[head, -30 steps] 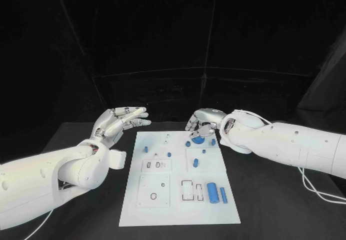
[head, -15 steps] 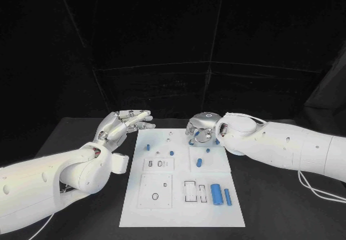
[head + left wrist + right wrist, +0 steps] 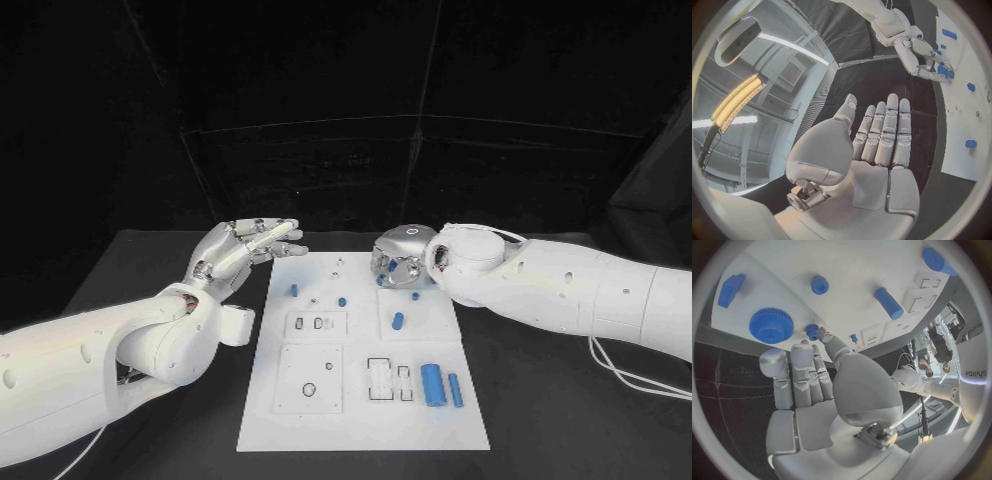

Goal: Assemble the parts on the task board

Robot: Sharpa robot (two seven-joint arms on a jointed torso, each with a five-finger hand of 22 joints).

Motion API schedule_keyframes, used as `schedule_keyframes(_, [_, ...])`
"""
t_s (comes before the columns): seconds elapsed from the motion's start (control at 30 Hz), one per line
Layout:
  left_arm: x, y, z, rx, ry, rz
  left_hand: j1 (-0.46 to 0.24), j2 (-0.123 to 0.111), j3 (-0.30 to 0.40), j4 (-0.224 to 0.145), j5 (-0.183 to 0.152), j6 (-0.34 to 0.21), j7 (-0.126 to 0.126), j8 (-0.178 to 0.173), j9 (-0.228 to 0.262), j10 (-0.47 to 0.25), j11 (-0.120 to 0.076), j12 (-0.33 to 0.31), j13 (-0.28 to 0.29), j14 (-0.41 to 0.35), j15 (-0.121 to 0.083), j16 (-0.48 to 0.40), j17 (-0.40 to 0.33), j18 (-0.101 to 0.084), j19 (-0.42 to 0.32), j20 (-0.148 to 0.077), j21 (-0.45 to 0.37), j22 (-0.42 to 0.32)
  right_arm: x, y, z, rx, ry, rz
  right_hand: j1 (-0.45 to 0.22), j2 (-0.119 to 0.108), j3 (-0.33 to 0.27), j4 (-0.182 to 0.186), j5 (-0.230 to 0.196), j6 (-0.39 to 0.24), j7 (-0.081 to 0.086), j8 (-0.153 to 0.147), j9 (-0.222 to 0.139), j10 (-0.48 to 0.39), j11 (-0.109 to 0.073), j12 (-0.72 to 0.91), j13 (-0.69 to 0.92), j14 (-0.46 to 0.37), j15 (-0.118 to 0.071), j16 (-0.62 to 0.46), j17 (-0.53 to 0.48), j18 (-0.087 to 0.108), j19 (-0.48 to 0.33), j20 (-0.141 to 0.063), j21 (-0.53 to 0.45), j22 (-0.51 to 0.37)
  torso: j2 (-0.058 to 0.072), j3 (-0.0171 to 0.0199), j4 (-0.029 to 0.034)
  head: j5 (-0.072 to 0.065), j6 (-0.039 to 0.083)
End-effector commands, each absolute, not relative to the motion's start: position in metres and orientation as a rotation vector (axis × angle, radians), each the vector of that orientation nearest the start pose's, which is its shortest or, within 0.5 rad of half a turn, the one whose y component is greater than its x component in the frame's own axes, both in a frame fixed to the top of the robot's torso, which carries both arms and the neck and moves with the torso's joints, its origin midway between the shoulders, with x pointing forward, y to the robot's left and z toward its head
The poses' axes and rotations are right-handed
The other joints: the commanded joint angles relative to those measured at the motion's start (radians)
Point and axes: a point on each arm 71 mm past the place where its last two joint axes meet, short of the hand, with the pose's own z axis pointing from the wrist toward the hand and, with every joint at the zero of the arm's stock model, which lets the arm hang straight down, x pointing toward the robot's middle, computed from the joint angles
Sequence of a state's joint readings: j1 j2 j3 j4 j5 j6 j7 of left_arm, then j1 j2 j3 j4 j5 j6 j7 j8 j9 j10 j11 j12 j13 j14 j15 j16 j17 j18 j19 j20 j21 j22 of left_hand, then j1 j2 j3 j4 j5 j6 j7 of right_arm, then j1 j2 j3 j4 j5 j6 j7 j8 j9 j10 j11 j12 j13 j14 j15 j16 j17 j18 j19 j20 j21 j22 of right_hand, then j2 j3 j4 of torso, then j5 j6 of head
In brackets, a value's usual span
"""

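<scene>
Two hands hold nothing: the left hand [image 3: 245, 245] hovers flat, fingers straight, beside the white board's [image 3: 361, 420] far left corner; the right hand [image 3: 400, 260], fingers curled, hangs over blue parts [image 3: 431, 383] near its far edge.

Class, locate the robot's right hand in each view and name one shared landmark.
Head view: right hand over the task board's far end.
Left wrist view: hand across the table, at the board's edge.
Right wrist view: hand in foreground, reaching toward the board.
Shared landmark: the white task board.
</scene>
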State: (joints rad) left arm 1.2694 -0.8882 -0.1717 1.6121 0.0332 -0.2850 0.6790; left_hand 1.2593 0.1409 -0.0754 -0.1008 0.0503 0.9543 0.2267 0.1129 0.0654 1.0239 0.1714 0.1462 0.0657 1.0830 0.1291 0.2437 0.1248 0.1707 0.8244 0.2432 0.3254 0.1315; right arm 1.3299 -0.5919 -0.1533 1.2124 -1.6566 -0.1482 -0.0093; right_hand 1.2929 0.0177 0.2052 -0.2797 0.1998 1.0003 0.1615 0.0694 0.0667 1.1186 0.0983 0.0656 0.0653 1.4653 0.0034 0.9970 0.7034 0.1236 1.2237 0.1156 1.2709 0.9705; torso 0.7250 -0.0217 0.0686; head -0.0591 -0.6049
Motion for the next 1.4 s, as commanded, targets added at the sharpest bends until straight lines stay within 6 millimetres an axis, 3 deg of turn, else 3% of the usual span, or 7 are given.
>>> schedule_keyframes(0.03, [0.465, 0.207, -0.165, -0.924, 1.24, -1.749, 0.002, 0.009, -0.001, -0.006, 0.004, -0.002, 0.008, -0.006, -0.001, -0.003, 0.005, -0.006, -0.001, 0.007, -0.001, -0.003, 0.002, 0.014, 0.009, 0.001, -0.004, -0.001, 0.543, -0.153, -0.181, -0.579, 1.716, 0.447, -0.005, 0.012, 0.018, -0.002, -0.018, 0.01, 0.002, -0.002, 0.001, 0.014, 0.001, 0.006, 0.0, 0.018, 0.004, 0.028, 0.024, -0.011, 0.012, 0.0, 0.017, 0.022, 0.004, 0.0013, 0.0018, 0.0, 0.0])
schedule_keyframes(0.27, [0.465, 0.207, -0.166, -0.925, 1.242, -1.751, 0.002, 0.009, -0.001, -0.006, 0.004, -0.002, 0.008, -0.007, -0.001, -0.003, 0.006, -0.008, -0.001, 0.008, -0.001, -0.003, 0.002, 0.014, 0.009, 0.001, -0.004, -0.001, 0.543, -0.152, -0.182, -0.582, 1.726, 0.441, 0.002, 0.023, 0.068, -0.004, -0.045, 0.021, 0.005, -0.001, 0.001, 0.034, -0.001, 0.006, 0.0, 0.015, 0.004, 0.078, 0.069, -0.018, 0.029, 0.0, 0.048, 0.068, 0.006, 0.0029, 0.004, 0.001, -0.005])
schedule_keyframes(0.43, [0.465, 0.207, -0.166, -0.925, 1.243, -1.751, 0.002, 0.01, 0.0, -0.007, 0.004, -0.002, 0.008, -0.007, -0.001, -0.004, 0.006, -0.008, -0.001, 0.009, -0.001, -0.004, 0.002, 0.014, 0.01, 0.001, -0.004, -0.001, 0.543, -0.151, -0.183, -0.585, 1.73, 0.442, 0.002, 0.027, 0.106, -0.003, -0.052, 0.038, 0.004, 0.002, 0.002, 0.054, -0.003, 0.008, 0.0, 0.017, 0.003, 0.118, 0.109, -0.025, 0.047, -0.001, 0.074, 0.108, 0.007, 0.004, 0.0013, 0.003, -0.008])
schedule_keyframes(0.9, [0.466, 0.207, -0.166, -0.926, 1.248, -1.756, 0.001, 0.011, 0.0, -0.007, 0.004, -0.003, 0.009, -0.008, -0.001, -0.004, 0.006, -0.01, -0.001, 0.01, -0.001, -0.004, 0.002, 0.014, 0.01, 0.001, -0.004, -0.002, 0.545, -0.148, -0.182, -0.586, 1.707, 0.413, -0.004, 0.019, 0.183, 0.006, -0.063, 0.072, 0.0, 0.004, 0.003, 0.087, -0.009, 0.005, 0.001, 0.014, 0.0, 0.179, 0.158, -0.035, 0.074, -0.003, 0.116, 0.172, 0.008, 0.0052, 0.0016, 0.004, -0.017])
schedule_keyframes(1.13, [0.466, 0.208, -0.166, -0.927, 1.249, -1.755, 0.001, 0.011, 0.0, -0.007, 0.004, -0.003, 0.009, -0.008, -0.001, -0.004, 0.006, -0.01, -0.001, 0.01, -0.001, -0.004, 0.002, 0.014, 0.01, 0.001, -0.004, -0.002, 0.536, -0.144, -0.174, -0.563, 1.619, 0.449, 0.002, 0.015, 0.216, 0.008, -0.059, 0.089, 0.0, 0.006, 0.004, 0.104, -0.011, 0.006, 0.002, 0.013, -0.002, 0.2, 0.175, -0.042, 0.094, -0.005, 0.138, 0.21, 0.008, 0.0055, 0.0005, 0.006, -0.014])
schedule_keyframes(1.23, [0.466, 0.21, -0.166, -0.928, 1.247, -1.754, 0.001, 0.012, 0.001, -0.007, 0.004, -0.003, 0.009, -0.009, -0.001, -0.004, 0.006, -0.011, -0.001, 0.011, -0.002, -0.005, 0.003, 0.014, 0.011, 0.001, -0.004, -0.002, 0.533, -0.137, -0.16, -0.53, 1.561, 0.477, 0.002, 0.014, 0.221, 0.009, -0.06, 0.091, 0.0, 0.006, 0.004, 0.106, -0.012, 0.006, 0.002, 0.013, -0.002, 0.204, 0.178, -0.043, 0.099, -0.005, 0.142, 0.219, 0.007, 0.0043, -0.0006, 0.006, -0.011])
schedule_keyframes(1.4, [0.466, 0.21, -0.166, -0.928, 1.248, -1.756, 0.001, 0.012, 0.001, -0.007, 0.004, -0.003, 0.009, -0.009, -0.001, -0.004, 0.006, -0.011, -0.001, 0.011, -0.002, -0.005, 0.003, 0.014, 0.011, 0.001, -0.004, -0.002, 0.532, -0.13, -0.149, -0.495, 1.505, 0.487, 0.002, 0.011, 0.223, 0.01, -0.061, 0.091, 0.0, 0.005, 0.003, 0.106, -0.012, 0.006, 0.002, 0.013, -0.002, 0.207, 0.181, -0.044, 0.101, -0.005, 0.145, 0.224, 0.009, 0.0043, 0.0029, 0.006, -0.007])
